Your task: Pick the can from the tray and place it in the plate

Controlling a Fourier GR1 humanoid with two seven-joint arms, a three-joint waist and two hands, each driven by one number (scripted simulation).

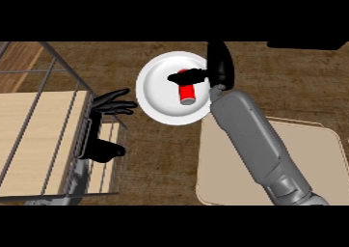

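The white plate (159,96) sits on the dark counter at upper centre. A red can (186,92) with a grey end lies inside it, pointing toward me. My right hand (219,62) reaches over the plate's right rim, and its fingers (186,75) curl across the can's far end, hiding that part. The beige tray (313,159) lies at lower right under my right forearm, and nothing shows on it. My left hand (110,103) rests open just left of the plate, fingers spread toward it, touching nothing.
A wire rack (60,72) with a pale wooden board (35,140) fills the left side; my left forearm runs alongside it. Dark wood counter (291,82) surrounds the plate and tray. A dark object shows at the top right edge.
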